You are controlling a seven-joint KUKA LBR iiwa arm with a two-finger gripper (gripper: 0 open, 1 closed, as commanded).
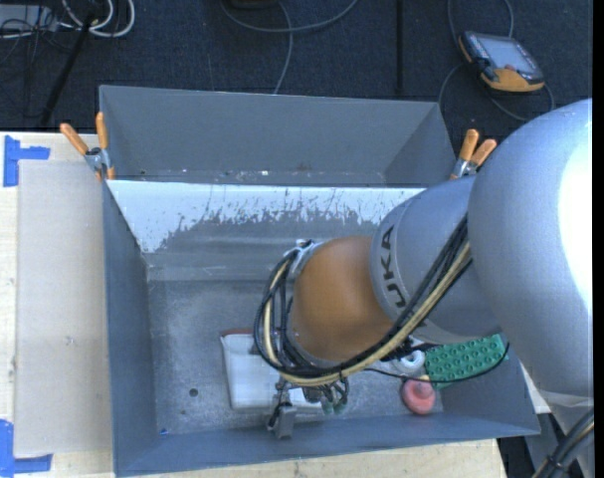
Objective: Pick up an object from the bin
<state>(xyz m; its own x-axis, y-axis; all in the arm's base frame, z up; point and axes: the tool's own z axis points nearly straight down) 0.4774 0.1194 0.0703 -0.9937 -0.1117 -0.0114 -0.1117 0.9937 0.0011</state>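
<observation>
I have the gripper (282,418) low in the bin (182,267), close to the near wall, under the arm's orange cover (336,302) and its loop of cables (272,317); the wrist hides the working end, so I cannot tell whether it is released or clenched, and I see nothing held in it. The thing nearest it is a white block (245,374), flat and roughly rectangular, lying on the bin floor toward the near wall, a little left of middle; the gripper is at its near right corner, touching or just beside it, I cannot tell which. Off to the right, well apart from the block, lie a pink round piece (418,396) and a green studded plate (466,358), the plate partly under the arm.

I judge the white block to be light and fairly stiff; its faces look smooth, so it may slide on the metal floor rather than lift. Lying flat, it offers little height; I would take it across its narrower width, near the middle, so it does not tip. A hold at the corner risks it pivoting out.
</observation>
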